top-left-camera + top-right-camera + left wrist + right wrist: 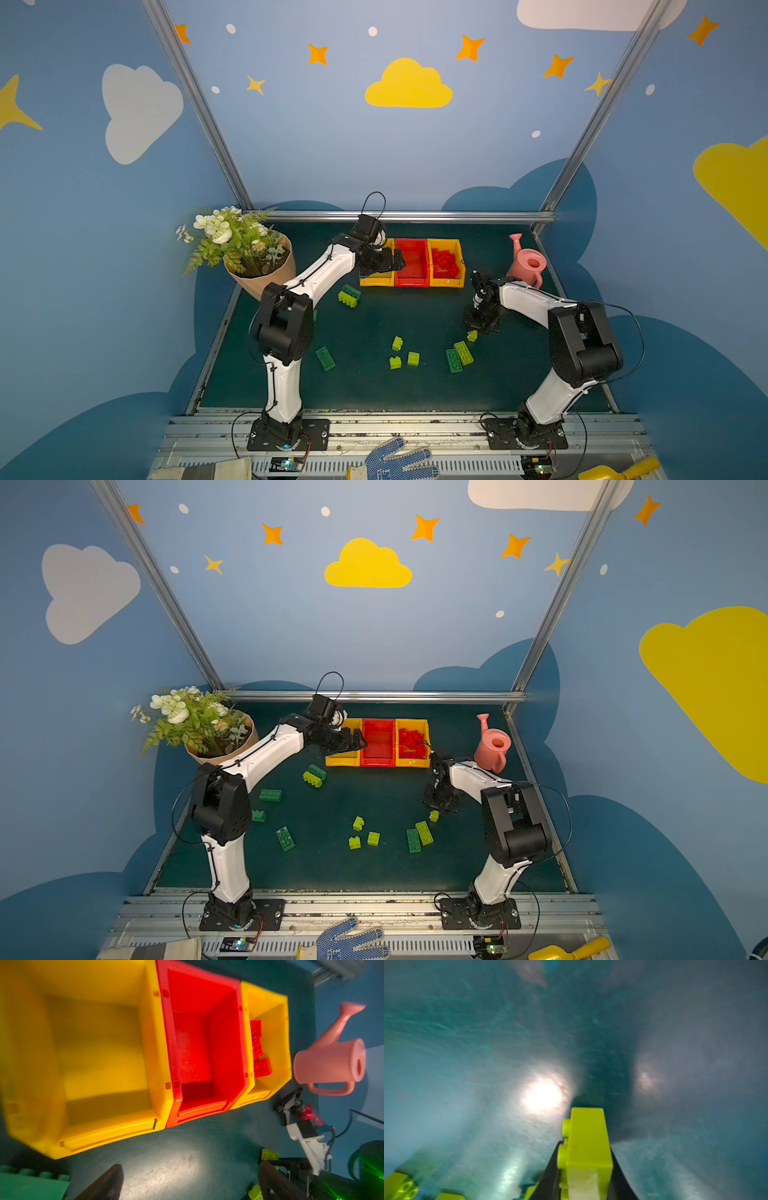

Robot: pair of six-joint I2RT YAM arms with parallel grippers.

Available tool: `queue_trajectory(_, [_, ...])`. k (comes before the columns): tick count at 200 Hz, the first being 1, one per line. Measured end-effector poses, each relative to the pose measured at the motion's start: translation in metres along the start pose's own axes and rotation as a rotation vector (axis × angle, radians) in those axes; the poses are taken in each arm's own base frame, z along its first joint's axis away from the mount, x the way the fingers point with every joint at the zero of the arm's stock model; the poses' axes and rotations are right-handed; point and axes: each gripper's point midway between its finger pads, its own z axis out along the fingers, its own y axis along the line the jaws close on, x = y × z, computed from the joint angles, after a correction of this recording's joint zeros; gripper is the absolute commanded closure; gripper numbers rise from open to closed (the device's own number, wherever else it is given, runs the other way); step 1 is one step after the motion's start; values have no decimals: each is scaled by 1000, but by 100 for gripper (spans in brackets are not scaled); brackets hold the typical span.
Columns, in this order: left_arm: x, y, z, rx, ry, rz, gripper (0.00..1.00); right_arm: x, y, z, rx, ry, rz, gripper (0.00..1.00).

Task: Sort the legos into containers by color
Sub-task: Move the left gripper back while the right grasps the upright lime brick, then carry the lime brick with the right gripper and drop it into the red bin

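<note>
Firmly, the right gripper (584, 1163) is clamped on a short lime brick (586, 1140), whose studs are turned sideways against one black finger. In both top views it points down at the right part of the mat (374, 386) with the brick at its tip. Whether the brick touches the mat I cannot tell.

Just in front of it, a long lime piece (464, 353) and a long green piece (454, 360) lie touching side by side. Left of them sit three short limes (397, 343), close together but apart from one another. A long green brick (325, 358) lies alone near the left arm.

The left gripper (384, 264) hangs over the left bin (376, 281), jaws spread wide. Its wrist view shows the fingertips (110, 1178) framing bare mat in front of the bins. The red bin (411, 283) is joined beside the left bin, and the right bin (446, 284) next to it holds a heap of red bricks (444, 262).

Near the left bin's front, a lime block (347, 300) and a green block (352, 291) touch. In a top view, two more green ones (270, 795) lie by the left arm's elbow. A pink can (527, 264) stands right of the bins, and a flowerpot (266, 282) stands at the rear left.
</note>
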Motion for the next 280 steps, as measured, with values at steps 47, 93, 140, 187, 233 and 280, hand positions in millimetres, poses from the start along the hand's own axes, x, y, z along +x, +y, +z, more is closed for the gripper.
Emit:
queue_trajectory(47, [-10, 64, -47, -59, -83, -130, 0, -48, 66, -53, -90, -118, -105, 79])
queue_trajectory(93, [14, 103, -62, -106, -65, -200, 0, -100, 145, -86, -245, -223, -220, 78])
queue_trajectory(140, [29, 124, -95, -124, -104, -234, 0, -155, 207, -69, -297, -272, -313, 78])
queue_trajectory(187, [36, 133, -118, -129, -157, -282, 0, -190, 227, -34, -278, -275, -330, 40])
queue_trajectory(233, [36, 127, -114, -87, -147, -282, 0, -187, 228, -45, -281, -267, -330, 30])
queue_trajectory(280, [39, 118, -97, -38, -102, -295, 0, -145, 193, -95, -219, -250, -325, 29])
